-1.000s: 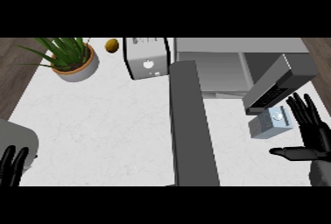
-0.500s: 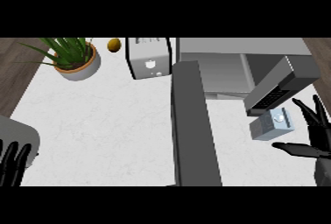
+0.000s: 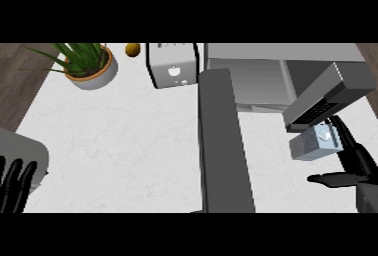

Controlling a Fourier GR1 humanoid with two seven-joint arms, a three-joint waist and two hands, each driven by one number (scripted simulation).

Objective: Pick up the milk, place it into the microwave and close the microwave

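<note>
The milk [image 3: 316, 143], a small grey carton, stands on the white counter [image 3: 118, 150] just below the microwave's dark control panel [image 3: 325, 97]. My right hand [image 3: 356, 161] is open at the carton's right side. Its straight fingers lie along that side, and the thumb sticks out to the left below the carton. The microwave [image 3: 251, 80] is at the top right with its cavity showing. Its long grey door [image 3: 223, 150] is swung open and runs down the middle of the view. My left hand [image 3: 15, 186] rests open at the lower left edge, fingers up.
A potted plant [image 3: 90, 65] stands at the back left, with a small yellow-brown fruit [image 3: 133, 49] and a silver toaster [image 3: 174, 65] beside it. A grey rounded object [image 3: 22, 150] sits at the left edge above my left hand. Dark wood floor borders the counter on the left.
My right hand has dropped lower and drawn in against the milk's right side, with the thumb now under the carton. The milk, the door and my left hand have stayed put.
</note>
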